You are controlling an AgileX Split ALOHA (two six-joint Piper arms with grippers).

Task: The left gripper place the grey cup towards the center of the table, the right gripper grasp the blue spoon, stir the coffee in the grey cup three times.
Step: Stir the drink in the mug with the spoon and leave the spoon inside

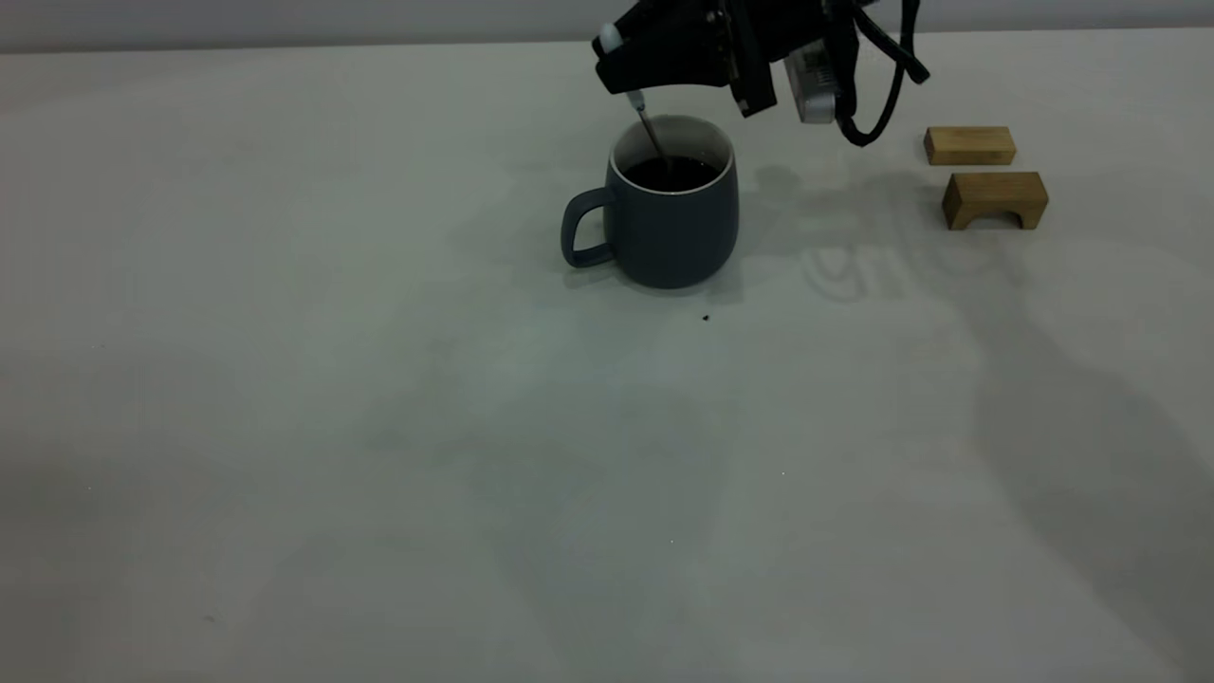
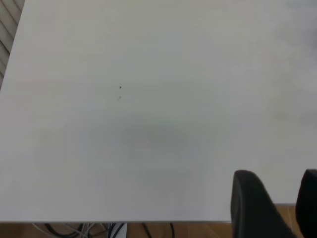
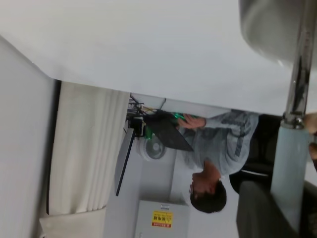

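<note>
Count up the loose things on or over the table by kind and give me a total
Cups: 1, the grey cup
Spoons: 1, the blue spoon, held by the right gripper
Wooden blocks: 2
Total: 4

My surface looks matt and smooth. The grey cup has a matt glaze, the coffee shines wet. The blue spoon has a polished metal neck and smooth plastic-looking handle. The blocks are plain wood.
</note>
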